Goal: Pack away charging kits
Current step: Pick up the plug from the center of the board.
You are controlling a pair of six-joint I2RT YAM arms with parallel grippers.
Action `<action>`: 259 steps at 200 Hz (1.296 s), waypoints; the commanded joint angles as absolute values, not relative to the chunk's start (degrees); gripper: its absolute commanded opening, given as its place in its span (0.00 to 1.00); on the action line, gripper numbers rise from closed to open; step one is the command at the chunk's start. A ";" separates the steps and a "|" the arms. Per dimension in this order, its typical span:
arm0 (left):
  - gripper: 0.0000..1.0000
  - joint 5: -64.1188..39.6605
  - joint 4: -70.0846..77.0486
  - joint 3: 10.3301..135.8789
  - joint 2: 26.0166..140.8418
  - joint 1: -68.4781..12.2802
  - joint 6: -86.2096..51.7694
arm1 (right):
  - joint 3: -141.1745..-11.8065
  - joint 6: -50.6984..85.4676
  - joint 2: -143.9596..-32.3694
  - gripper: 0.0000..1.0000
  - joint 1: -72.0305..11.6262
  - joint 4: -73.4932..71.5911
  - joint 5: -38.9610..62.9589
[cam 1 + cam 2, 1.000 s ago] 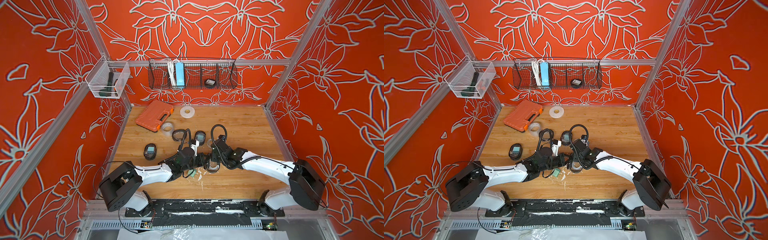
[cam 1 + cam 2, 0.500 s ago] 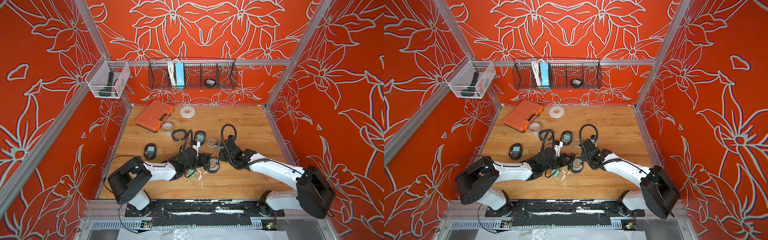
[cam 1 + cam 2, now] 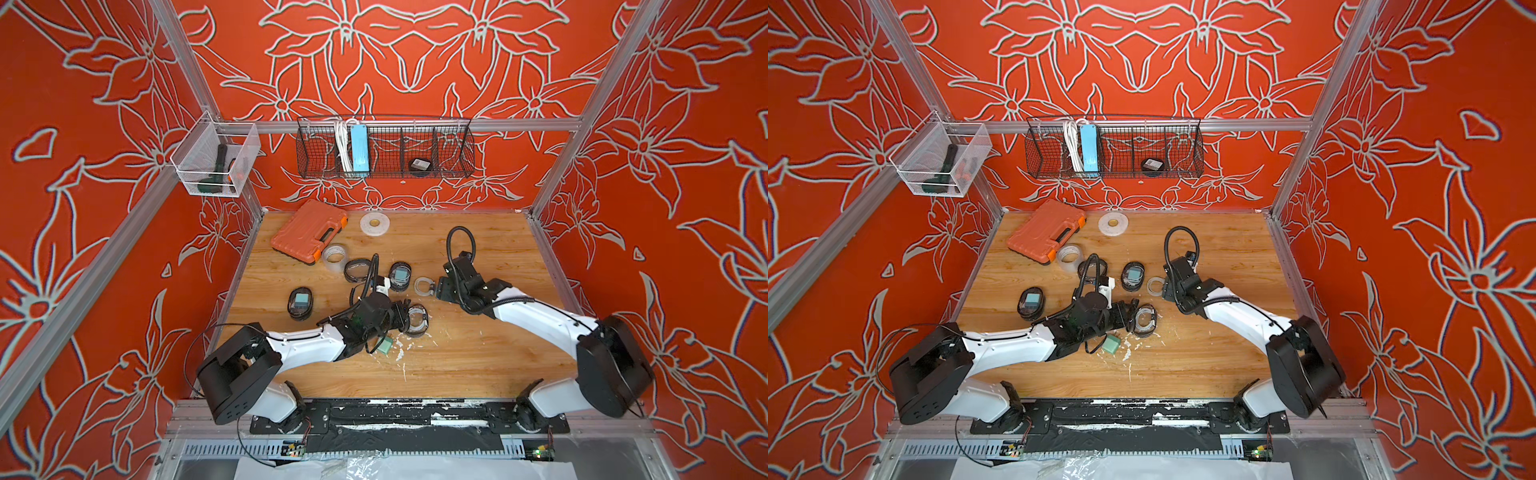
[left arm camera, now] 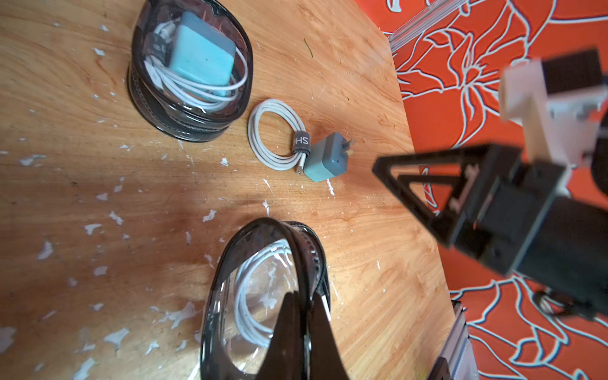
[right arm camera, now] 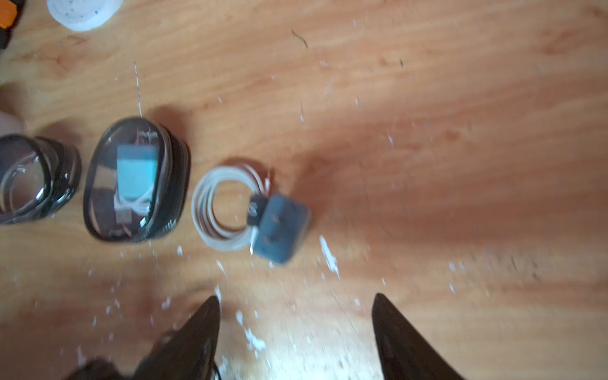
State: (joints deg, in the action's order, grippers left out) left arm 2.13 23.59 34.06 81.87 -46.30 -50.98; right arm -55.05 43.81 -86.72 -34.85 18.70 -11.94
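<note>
Pinching floppy pouch [image 4: 230, 296] rim with left pincer [image 4: 304, 329]; spread, empty right pincer [image 5: 296, 329] nearby. Likely light, hard, slick adapter [image 4: 324, 161]: grip flat sides, not springy cable [image 4: 273, 135].

A purpose-built robot test cell. A wooden tabletop [image 3: 478, 353] is boxed in by aluminium frame rails [image 3: 519, 124] and orange walls [image 3: 685, 208] printed with white flowers. A white left arm [image 3: 303, 349] and white right arm [image 3: 540, 324] are mounted on a black base plate [image 3: 374, 415] at 6 o'clock. A black wire basket [image 3: 453, 145] hangs at 12 o'clock, a clear bin [image 3: 245, 158] at 10 o'clock, an orange tool case [image 3: 307, 230] near 11.
</note>
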 commanded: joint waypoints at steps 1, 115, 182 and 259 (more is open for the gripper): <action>0.00 2.64 22.59 35.86 82.53 -45.88 -49.83 | -60.00 42.78 -93.23 0.74 -34.19 20.86 -12.33; 0.00 1.97 21.70 36.30 82.53 -44.56 -49.13 | -64.96 43.81 -102.02 0.44 -33.40 23.43 -13.90; 0.00 1.24 22.14 36.28 82.77 -44.48 -48.74 | -63.14 40.90 -101.36 0.29 -32.71 21.49 -12.39; 0.00 -0.85 21.91 38.62 85.66 -44.47 -46.77 | -50.69 32.50 -82.64 0.04 -32.76 16.43 -5.52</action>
State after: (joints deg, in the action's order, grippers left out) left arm 0.30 21.65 37.08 84.53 -44.66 -48.25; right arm -54.26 36.21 -89.60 -33.01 19.90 -10.07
